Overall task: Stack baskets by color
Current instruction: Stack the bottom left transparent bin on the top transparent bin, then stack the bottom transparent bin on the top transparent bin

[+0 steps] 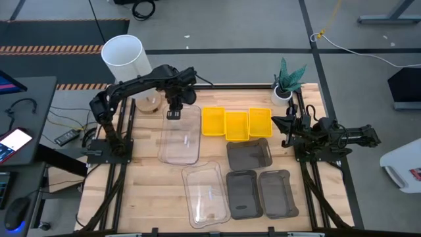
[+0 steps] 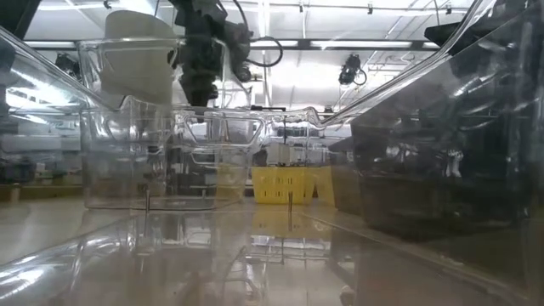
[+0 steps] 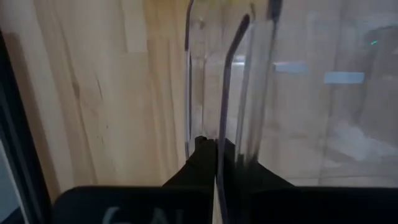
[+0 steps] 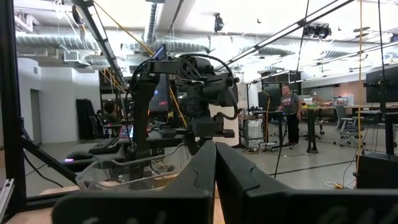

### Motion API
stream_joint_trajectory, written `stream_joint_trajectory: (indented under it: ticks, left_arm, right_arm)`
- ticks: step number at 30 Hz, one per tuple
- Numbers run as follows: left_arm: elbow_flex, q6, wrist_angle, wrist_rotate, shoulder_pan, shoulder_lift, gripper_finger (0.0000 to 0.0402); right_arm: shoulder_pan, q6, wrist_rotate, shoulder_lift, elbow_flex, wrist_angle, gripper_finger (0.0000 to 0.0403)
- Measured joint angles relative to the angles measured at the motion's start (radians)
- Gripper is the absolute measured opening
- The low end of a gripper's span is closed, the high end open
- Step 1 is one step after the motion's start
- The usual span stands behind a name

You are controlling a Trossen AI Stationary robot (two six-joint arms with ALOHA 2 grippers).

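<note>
left end effector clamped on clear basket rim

wooden desk (image 1: 145, 191) under a black frame, grey floor around it; an open workshop with ceiling pipes and a person standing far off shows in the right wrist view.

left end effector (image 1: 173, 116) sits at the far end of a clear basket (image 1: 179, 135) in the left-centre of the desk. in the left wrist view its fingers (image 3: 202, 158) are pressed together with the thin clear wall (image 3: 225, 81) of that basket between them: grasping the basket's rim. a second clear basket (image 1: 206, 195) lies nearer the front edge, apart from the first; i cannot make out a third.

three yellow baskets (image 1: 237, 124) stand in a touching row at mid-desk, to the right of the held basket. three smoky grey baskets (image 1: 249, 155) lie singly nearer the front: one just below the yellow row, two side by side ahead of it.

right end effector (image 1: 279, 126) is clenched on nothing, held at the right edge beside the yellow row; its fingers (image 4: 205, 165) meet flat.

tall white cylinder (image 1: 125, 60) at the far left corner; small potted plant (image 1: 287, 82) at the far right.
</note>
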Motion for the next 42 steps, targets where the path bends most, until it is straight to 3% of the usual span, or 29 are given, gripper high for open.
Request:
stream_joint_trajectory:
  ticks: [10,19,26,34,42]
  left_arm:
    - [0.001,0.000,-0.011,0.039,0.018,0.003,0.0009]
    - [0.001,-0.005,-0.001,0.035,0.019,0.092,0.0013]
    - [0.001,-0.021,0.027,0.024,0.014,0.113,0.0086]
    - [0.015,-0.032,0.032,-0.103,-0.017,0.086,0.0187]
    - [0.095,-0.058,0.049,-0.135,-0.070,0.043,0.0195]
  right_arm:
    - [0.000,0.000,0.000,0.000,0.000,0.000,0.0016]
    - [0.000,0.000,0.000,0.000,0.000,0.000,0.0016]
    - [0.000,0.000,0.000,0.000,0.000,0.000,0.0016]
    - [0.000,0.000,0.000,0.000,0.000,0.000,0.0016]
    - [0.000,0.000,-0.003,0.000,0.000,0.000,0.0016]
